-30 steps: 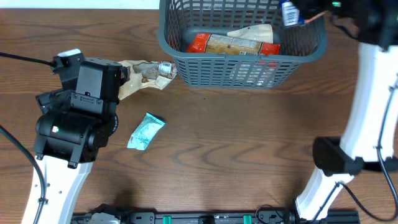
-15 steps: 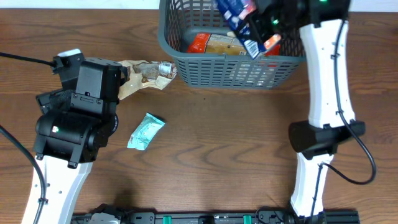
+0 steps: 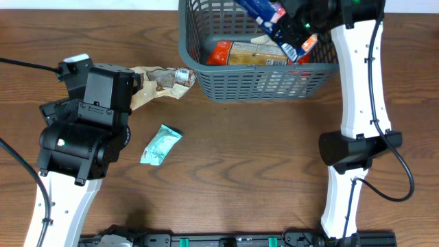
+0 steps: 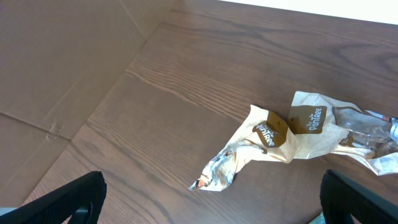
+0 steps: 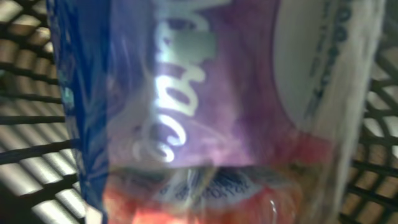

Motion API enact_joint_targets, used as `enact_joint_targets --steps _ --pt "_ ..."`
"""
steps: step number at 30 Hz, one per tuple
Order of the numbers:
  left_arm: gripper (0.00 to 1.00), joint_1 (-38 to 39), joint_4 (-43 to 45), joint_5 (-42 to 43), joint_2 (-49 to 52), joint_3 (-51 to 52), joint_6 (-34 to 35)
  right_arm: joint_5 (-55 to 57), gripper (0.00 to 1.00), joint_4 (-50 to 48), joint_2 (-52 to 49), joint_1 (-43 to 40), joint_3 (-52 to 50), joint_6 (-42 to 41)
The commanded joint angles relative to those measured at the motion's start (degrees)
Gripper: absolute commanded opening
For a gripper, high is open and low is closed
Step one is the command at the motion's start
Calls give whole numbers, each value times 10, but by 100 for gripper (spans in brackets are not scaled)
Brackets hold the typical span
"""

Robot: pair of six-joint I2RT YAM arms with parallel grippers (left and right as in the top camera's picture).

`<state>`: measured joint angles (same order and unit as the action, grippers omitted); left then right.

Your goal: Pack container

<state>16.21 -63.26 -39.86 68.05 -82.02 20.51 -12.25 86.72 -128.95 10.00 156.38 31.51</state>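
Note:
The container (image 3: 254, 82), a dark grey-blue lattice basket, stands at the table's far middle. It holds a red and tan packet (image 3: 221, 52) and a whitish packet. My right gripper (image 3: 298, 26) hangs over the basket's right half, shut on a blue snack packet (image 3: 269, 15). That blue and purple packet (image 5: 186, 106) fills the right wrist view and hides the fingers. My left gripper (image 4: 211, 196) stands open well above the table, near a crumpled beige packet (image 4: 292, 134), (image 3: 159, 79) that lies left of the basket.
A small teal packet (image 3: 161, 145) lies on the wood in front of the beige one, beside the left arm (image 3: 86, 134). The right arm's white link (image 3: 360, 82) rises along the basket's right side. Basket lattice (image 5: 25, 81) shows behind the held packet.
My right gripper has carried the blue packet leftwards from the basket's far right corner to above its inside. The left arm has stayed still.

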Motion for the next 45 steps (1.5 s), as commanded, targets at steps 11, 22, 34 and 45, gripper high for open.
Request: enact_joint_targets --steps 11,22,34,45 --pt "99 -3 -3 -11 0 -11 -5 17 10 -56 -9 -6 0 4" --pt "99 -3 -3 -11 0 -11 -5 13 19 -62 -9 -6 0 -12" --pt "99 -3 -3 -11 0 -11 -5 13 25 -63 -9 -6 0 -13" --pt "99 -3 -4 -11 0 -11 -5 13 27 -64 -11 -6 0 -12"
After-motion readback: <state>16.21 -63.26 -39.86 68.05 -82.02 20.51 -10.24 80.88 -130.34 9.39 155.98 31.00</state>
